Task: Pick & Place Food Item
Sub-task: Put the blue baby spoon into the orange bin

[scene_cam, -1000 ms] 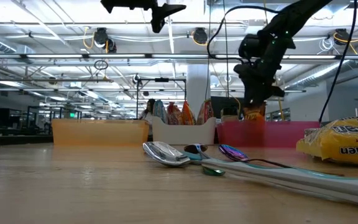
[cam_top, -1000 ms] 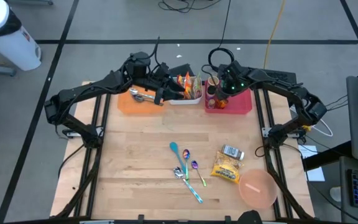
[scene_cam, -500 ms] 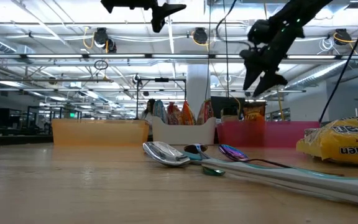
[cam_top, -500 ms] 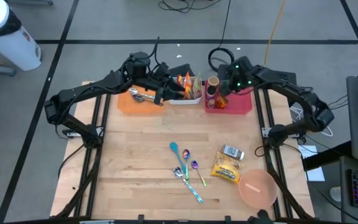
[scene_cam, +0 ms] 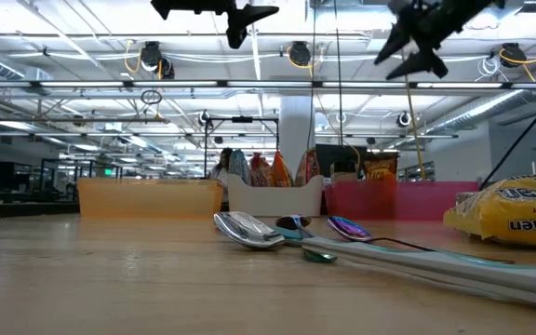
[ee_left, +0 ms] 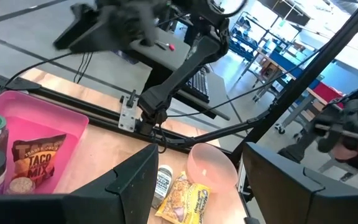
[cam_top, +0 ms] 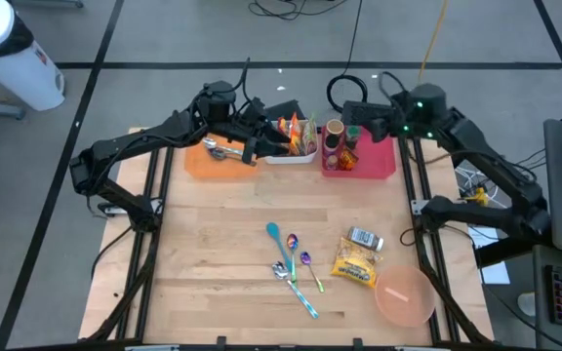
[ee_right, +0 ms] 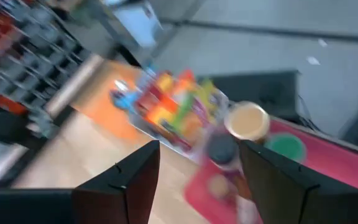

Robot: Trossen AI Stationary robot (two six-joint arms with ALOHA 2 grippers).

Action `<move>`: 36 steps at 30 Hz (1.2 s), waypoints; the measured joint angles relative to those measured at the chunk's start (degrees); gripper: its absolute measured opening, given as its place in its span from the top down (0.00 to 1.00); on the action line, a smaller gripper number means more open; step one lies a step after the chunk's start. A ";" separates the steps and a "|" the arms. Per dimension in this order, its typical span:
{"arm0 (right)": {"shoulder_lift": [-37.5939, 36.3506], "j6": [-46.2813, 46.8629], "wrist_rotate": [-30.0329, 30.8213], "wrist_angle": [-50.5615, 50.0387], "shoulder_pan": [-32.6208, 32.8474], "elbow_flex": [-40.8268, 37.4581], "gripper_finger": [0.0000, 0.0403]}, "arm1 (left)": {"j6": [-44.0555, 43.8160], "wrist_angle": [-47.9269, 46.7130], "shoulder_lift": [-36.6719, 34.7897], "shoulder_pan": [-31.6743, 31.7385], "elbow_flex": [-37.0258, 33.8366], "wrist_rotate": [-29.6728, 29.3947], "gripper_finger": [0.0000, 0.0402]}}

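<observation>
Right hand [cam_top: 357, 115] open, empty, raised over pink bin [cam_top: 383, 166]; left hand [cam_top: 261, 146] open, empty, over white tray [cam_top: 291, 156]. Jars [cam_top: 332, 146] stand upright in bin corner. Risk: a descent could topple them

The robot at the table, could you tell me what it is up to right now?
It is sorting food items into bins. The right gripper has just let go and lifted away, jaws open and empty, from the pink bin, where jars and a taco mix packet now sit. The left gripper hangs open by the orange bin. A ramen pack, a small can, spoons and a pink bowl remain on the table.
</observation>
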 joint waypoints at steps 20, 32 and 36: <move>-4.32 5.89 -0.12 26.05 26.80 -6.51 0.48 | 0.01 0.04 0.00 0.00 0.00 -0.03 0.39; -4.31 16.87 -0.18 61.44 30.48 -26.74 0.48 | 0.01 0.04 0.00 0.00 0.00 -0.04 0.39; -4.29 25.12 -6.06 72.18 30.41 -33.19 0.49 | 0.01 0.04 0.00 0.00 0.00 -0.05 0.39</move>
